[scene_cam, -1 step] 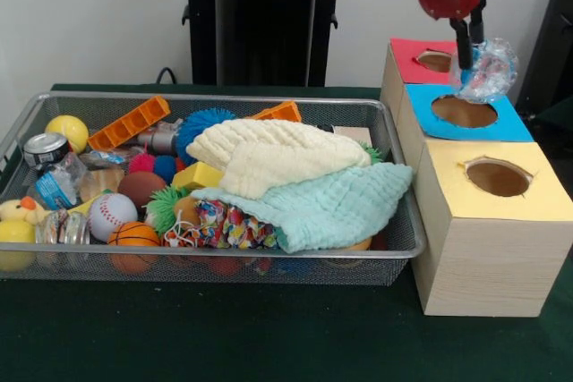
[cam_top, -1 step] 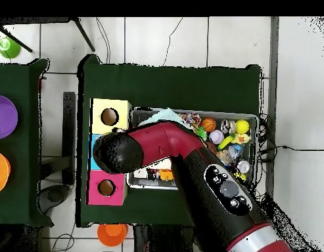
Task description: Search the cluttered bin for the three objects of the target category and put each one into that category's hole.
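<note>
Gripper (scene_cam, -1 step: 473,40) closed on a crumpled clear plastic bottle (scene_cam, -1 step: 486,70), held above the blue box (scene_cam, -1 step: 510,128). Bottle hanging just over the far right rim of the blue hole (scene_cam, -1 step: 463,112), offset slightly right of the hole's centre in the front view. Hole directly below and a little left of the load; probably a small shift left needed before release. Long axis of bottle roughly upright, slightly tilted. Wire bin (scene_cam, -1 step: 224,255) right beside the boxes, to the left. In the overhead view, arm (cam_top, -1 step: 190,161) covering the blue box.
</note>
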Robot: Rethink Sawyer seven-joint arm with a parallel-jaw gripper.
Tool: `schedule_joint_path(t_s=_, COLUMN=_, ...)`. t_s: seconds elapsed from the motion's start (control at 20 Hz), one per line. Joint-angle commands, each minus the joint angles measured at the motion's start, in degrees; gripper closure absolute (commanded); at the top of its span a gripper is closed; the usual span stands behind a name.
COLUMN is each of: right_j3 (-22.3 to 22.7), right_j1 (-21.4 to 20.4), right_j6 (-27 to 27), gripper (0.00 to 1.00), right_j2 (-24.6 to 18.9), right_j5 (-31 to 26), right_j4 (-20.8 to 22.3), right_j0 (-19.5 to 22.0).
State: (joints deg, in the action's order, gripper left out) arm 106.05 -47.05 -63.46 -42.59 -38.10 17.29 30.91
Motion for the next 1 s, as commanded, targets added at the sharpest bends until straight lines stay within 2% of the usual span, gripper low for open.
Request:
schedule_joint_path(t_s=0.05, right_j3=3.79, right_j1=2.24, right_j6=-16.66, gripper=1.0, right_j2=9.76, right_j5=-1.35, right_j4=-1.64, right_j0=-2.2)
schedule_joint_path(t_s=0.2, right_j3=3.09, right_j1=3.26, right_j6=-15.53, gripper=1.0, right_j2=11.92, right_j5=-3.55, right_j4=-1.36, right_j0=-3.62)
schedule_joint_path(t_s=0.6, right_j3=2.65, right_j1=4.78, right_j6=-14.04, gripper=1.0, right_j2=15.13, right_j5=-4.38, right_j4=-2.68, right_j0=-5.9)
schedule_joint_path(t_s=1.0, right_j3=6.13, right_j1=4.9, right_j6=-12.93, gripper=1.0, right_j2=13.62, right_j5=-0.94, right_j4=-7.19, right_j0=-5.29)
